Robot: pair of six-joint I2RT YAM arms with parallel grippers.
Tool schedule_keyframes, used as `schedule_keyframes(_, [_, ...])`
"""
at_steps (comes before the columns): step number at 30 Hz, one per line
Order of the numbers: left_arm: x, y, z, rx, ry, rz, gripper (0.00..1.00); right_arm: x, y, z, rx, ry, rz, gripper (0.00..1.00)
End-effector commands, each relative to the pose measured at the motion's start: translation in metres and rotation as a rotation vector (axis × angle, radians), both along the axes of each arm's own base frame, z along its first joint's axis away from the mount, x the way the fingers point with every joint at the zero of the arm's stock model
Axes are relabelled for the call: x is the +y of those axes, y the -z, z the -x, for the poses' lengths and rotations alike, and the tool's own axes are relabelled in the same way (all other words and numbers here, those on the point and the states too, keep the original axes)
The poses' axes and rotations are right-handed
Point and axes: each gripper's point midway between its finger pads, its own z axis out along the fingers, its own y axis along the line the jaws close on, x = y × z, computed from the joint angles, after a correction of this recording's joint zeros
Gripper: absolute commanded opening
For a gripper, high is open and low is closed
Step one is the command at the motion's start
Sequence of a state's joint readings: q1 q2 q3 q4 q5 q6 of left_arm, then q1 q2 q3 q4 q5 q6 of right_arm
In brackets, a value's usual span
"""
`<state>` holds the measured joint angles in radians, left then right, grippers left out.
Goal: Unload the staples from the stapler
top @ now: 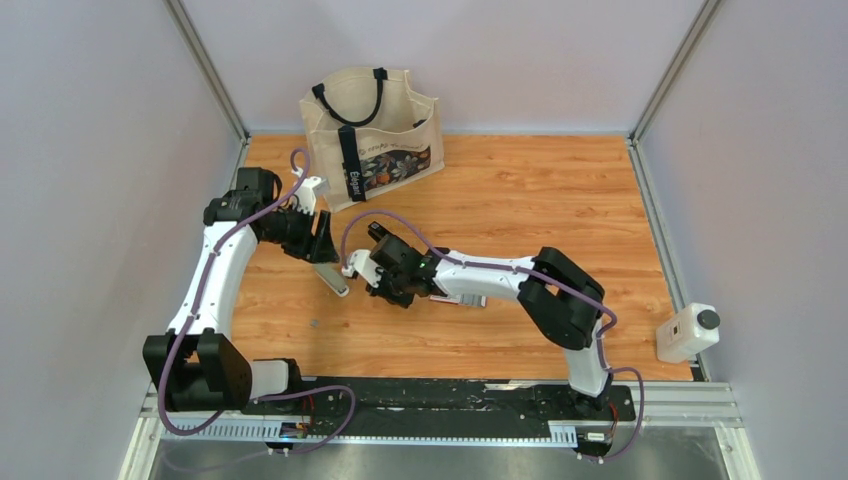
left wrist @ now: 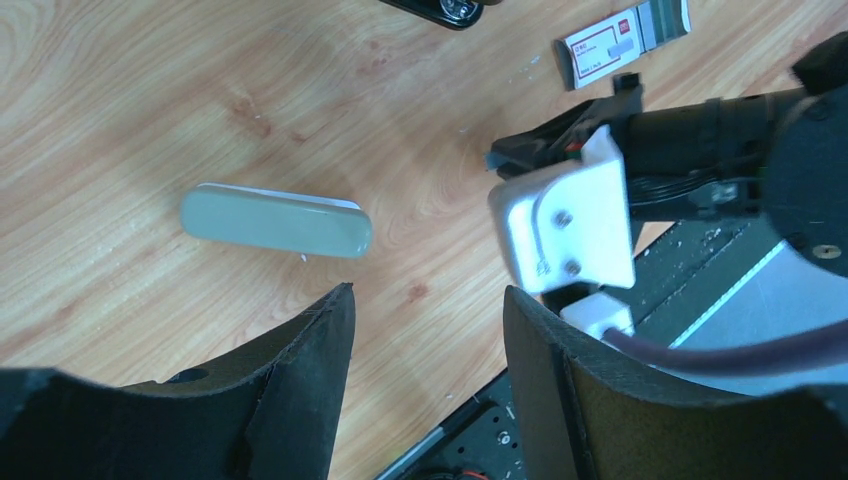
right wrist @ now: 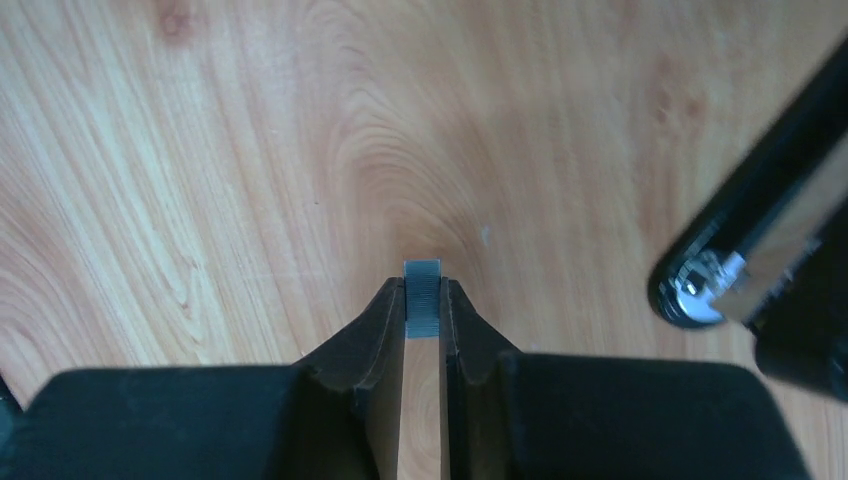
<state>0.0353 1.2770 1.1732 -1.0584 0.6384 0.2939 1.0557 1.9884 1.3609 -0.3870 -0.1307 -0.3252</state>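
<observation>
Right wrist: R gripper (right wrist: 422, 290) nearly closed, pinching staples (right wrist: 422, 302) strip end-on btwn pads. Strip light, stiff, brittle, likely snaps if bent. Grip flat sides, low force. L gripper (left wrist: 425, 330) partly open, empty. Open stapler (left wrist: 275, 220) lies on table (left wrist: 120, 90) near R gripper, ungripped.

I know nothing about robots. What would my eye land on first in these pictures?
Likely the right gripper, pinched shut on a tiny grey ribbed strip of staples over the wooden table. Next, the small pale grey elongated object lying flat on the wood ahead of the open left gripper. At the table's back stands a cream cloth tote bag with black handles.
</observation>
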Motion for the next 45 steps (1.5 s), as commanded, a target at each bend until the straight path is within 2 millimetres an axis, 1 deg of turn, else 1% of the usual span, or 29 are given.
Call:
schedule_keyframes(1, [0.002,-0.005,-0.003,-0.046,-0.004,-0.010,0.65,-0.009,-0.060,-0.025,-0.018,0.289,-0.112,0.00])
schedule_keyframes(2, [0.003,-0.004,-0.004,-0.048,-0.007,-0.014,0.65,-0.017,-0.070,-0.032,-0.022,0.396,-0.128,0.00])
schedule_keyframes(3, [0.003,-0.004,-0.004,-0.047,-0.005,-0.015,0.65,-0.029,-0.067,-0.033,-0.007,0.455,-0.113,0.00])
schedule_keyframes(4, [0.004,-0.003,-0.003,-0.047,-0.004,-0.018,0.65,-0.036,-0.068,-0.034,-0.002,0.507,-0.114,0.00])
schedule_keyframes(5, [0.004,-0.002,-0.002,-0.042,-0.001,-0.019,0.65,-0.043,-0.081,-0.037,-0.009,0.581,-0.148,0.00])
schedule_keyframes(6, [0.004,-0.002,-0.002,-0.040,0.001,-0.020,0.65,-0.050,-0.082,-0.037,-0.009,0.628,-0.156,0.00])
schedule_keyframes(7, [0.004,-0.002,-0.001,-0.040,0.003,-0.022,0.65,-0.061,-0.079,-0.034,-0.011,0.673,-0.149,0.00])
schedule_keyframes(8, [0.004,-0.001,-0.001,-0.041,0.006,-0.024,0.64,-0.071,-0.080,-0.035,-0.013,0.764,-0.156,0.00])
schedule_keyframes(9, [0.005,0.000,0.000,-0.037,0.003,-0.027,0.64,-0.080,-0.089,-0.036,-0.025,0.812,-0.174,0.00])
schedule_keyframes(10, [0.005,0.001,0.000,-0.038,0.004,-0.031,0.64,-0.092,-0.084,-0.035,-0.034,0.863,-0.154,0.00])
schedule_keyframes(11, [0.006,0.001,0.000,-0.037,0.004,-0.032,0.64,-0.103,-0.084,-0.035,-0.048,0.921,-0.142,0.00])
schedule_keyframes(13, [0.006,0.002,0.001,-0.034,0.006,-0.037,0.64,-0.113,-0.087,-0.034,-0.034,1.021,-0.167,0.00])
schedule_keyframes(14, [0.007,0.002,0.001,-0.035,0.006,-0.039,0.64,-0.127,-0.084,-0.033,-0.058,1.078,-0.141,0.00])
schedule_keyframes(16, [0.006,0.002,0.001,-0.030,0.011,-0.038,0.64,-0.141,-0.084,-0.033,-0.058,1.224,-0.153,0.00])
schedule_keyframes(17, [0.006,0.001,0.001,-0.032,0.014,-0.037,0.64,-0.161,-0.084,-0.033,-0.114,1.291,-0.100,0.00])
schedule_keyframes(18, [0.005,0.001,0.001,-0.029,0.016,-0.032,0.64,-0.167,-0.083,-0.032,-0.116,1.349,-0.101,0.00])
schedule_keyframes(20, [0.005,0.001,0.001,-0.026,0.019,-0.033,0.64,-0.174,-0.076,-0.031,-0.134,1.365,-0.061,0.00])
schedule_keyframes(25, [0.002,0.004,0.002,-0.025,0.031,-0.038,0.64,-0.179,-0.066,-0.027,-0.124,1.402,-0.057,0.00])
schedule_keyframes(31, [0.001,0.007,0.003,-0.019,0.037,-0.051,0.64,-0.184,-0.047,-0.020,-0.077,1.433,-0.023,0.00])
schedule_keyframes(33, [0.001,0.008,0.003,-0.017,0.039,-0.051,0.64,-0.182,-0.043,-0.019,-0.054,1.435,-0.032,0.00])
schedule_keyframes(34, [0.000,0.008,0.002,-0.018,0.039,-0.052,0.64,-0.184,-0.038,-0.016,-0.049,1.430,-0.022,0.00])
schedule_keyframes(35, [0.000,0.008,0.002,-0.014,0.038,-0.051,0.64,-0.180,-0.037,-0.017,-0.031,1.427,-0.040,0.00])
schedule_keyframes(38, [0.000,0.009,0.001,-0.013,0.034,-0.050,0.64,-0.182,-0.030,-0.016,-0.008,1.441,-0.050,0.00])
schedule_keyframes(45, [0.000,0.010,-0.001,-0.012,0.026,-0.053,0.64,-0.184,-0.018,-0.016,0.001,1.443,-0.037,0.00])
